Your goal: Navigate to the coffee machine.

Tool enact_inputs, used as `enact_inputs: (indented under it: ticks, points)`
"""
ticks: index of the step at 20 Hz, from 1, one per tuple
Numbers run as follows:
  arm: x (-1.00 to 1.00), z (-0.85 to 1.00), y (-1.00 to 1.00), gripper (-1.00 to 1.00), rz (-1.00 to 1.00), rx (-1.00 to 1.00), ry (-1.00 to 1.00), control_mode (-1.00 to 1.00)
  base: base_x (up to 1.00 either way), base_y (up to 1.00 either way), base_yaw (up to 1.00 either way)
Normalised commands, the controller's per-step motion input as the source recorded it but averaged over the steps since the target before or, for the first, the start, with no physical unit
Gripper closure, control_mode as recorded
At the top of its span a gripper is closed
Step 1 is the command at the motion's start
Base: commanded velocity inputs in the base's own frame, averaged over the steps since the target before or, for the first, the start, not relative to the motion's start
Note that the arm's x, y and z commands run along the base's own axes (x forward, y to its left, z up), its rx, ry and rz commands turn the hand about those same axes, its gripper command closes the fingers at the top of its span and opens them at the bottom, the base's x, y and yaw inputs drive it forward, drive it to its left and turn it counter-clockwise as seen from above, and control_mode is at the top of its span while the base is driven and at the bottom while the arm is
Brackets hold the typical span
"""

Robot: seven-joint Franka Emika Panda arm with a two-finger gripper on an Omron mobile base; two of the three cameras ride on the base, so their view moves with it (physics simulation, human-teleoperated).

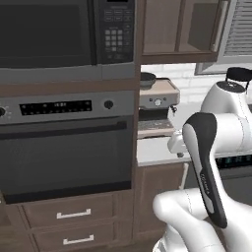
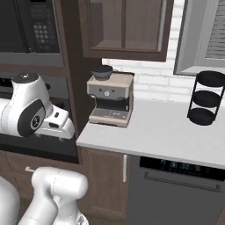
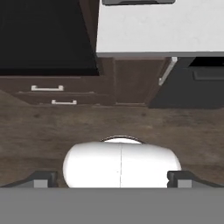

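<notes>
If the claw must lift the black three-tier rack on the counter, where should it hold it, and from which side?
Probably one of the thin upright rods of the rack, between two tiers, approached from the open counter in front. The round trays look too wide for the claw; the wall stands behind.

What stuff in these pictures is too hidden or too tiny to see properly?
- Coffee machine: in the left base view the dark cabinet post hides its left side.
- Round rack: in the left base view the robot's arm covers its lower tiers.
- Microwave keypad: in the right base view the labels are too small to read.
</notes>
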Motion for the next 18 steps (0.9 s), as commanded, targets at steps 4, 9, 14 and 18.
enact_inputs:
  ticks: [4,9,14,18]
  points:
    - [0.00,0.00,0.00,-1.00,0.00,0.00,0.00,1.00,0.24,-0.41,-0.11]
    - [0.00,0.00,0.00,-1.00,0.00,0.00,0.00,1.00,0.39,-0.41,-0.11]
    - [0.00,0.00,0.00,-1.00,0.00,0.00,0.00,1.00,0.75,-0.27,-0.01]
    - [0.00,0.00,0.00,-1.00,0.00,0.00,0.00,1.00,0.74,-0.19,0.00]
